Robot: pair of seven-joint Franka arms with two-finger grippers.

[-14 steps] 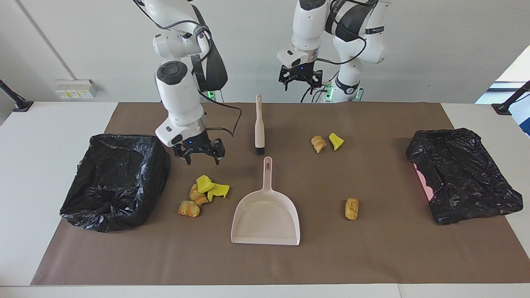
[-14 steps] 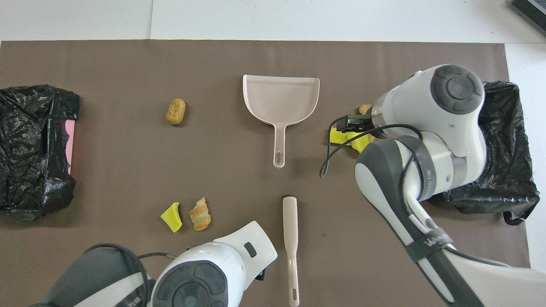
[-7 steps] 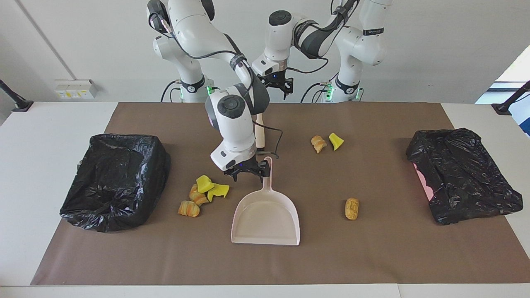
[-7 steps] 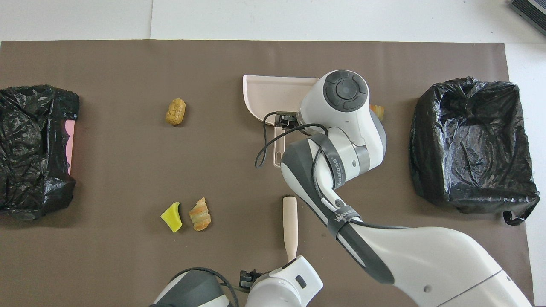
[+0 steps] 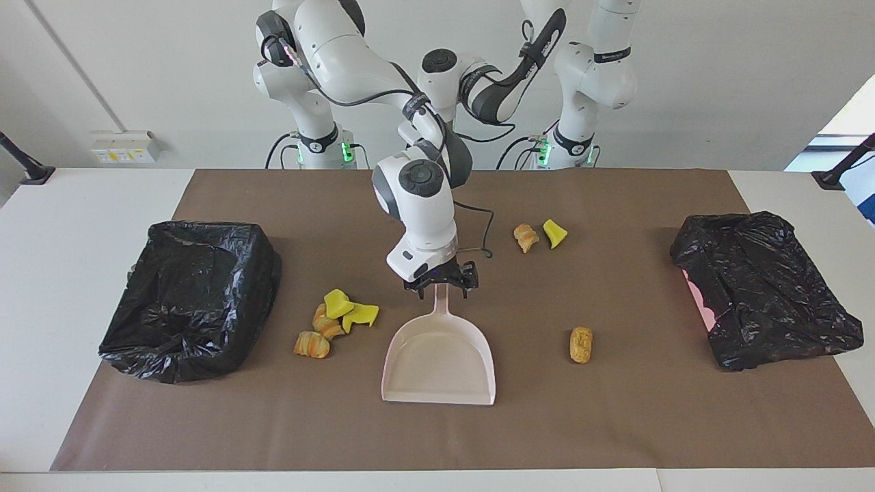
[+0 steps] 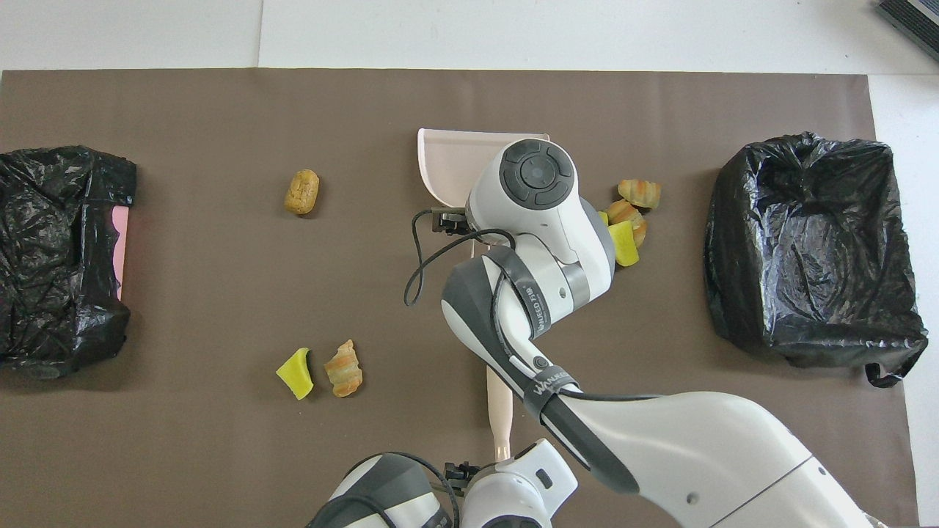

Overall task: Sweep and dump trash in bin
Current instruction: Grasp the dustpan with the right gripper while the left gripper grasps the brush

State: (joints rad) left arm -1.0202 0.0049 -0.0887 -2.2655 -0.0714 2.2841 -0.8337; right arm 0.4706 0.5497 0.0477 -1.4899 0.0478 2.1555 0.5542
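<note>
Right gripper (image 5: 441, 284) spread wide over dustpan (image 5: 439, 355) handle; left gripper (image 6: 458, 469) over brush (image 6: 500, 400), fingers unreadable.

table (image 5: 82, 205) | mat (image 5: 615, 424) | on mat: dustpan (image 5: 437, 359); brush (image 6: 500, 411); trash (image 5: 580, 344); bins (image 5: 191, 297)

Right tool (image 5: 441, 283) lowered, open; left arm folded.

Two cams here. One's perched high across the table, facing the robots at its 12 o'clock. The other hangs above the robots, looking steeply down. Both catch the whole brown mat (image 5: 615, 424) (image 6: 183, 455), flipped half a turn.
</note>
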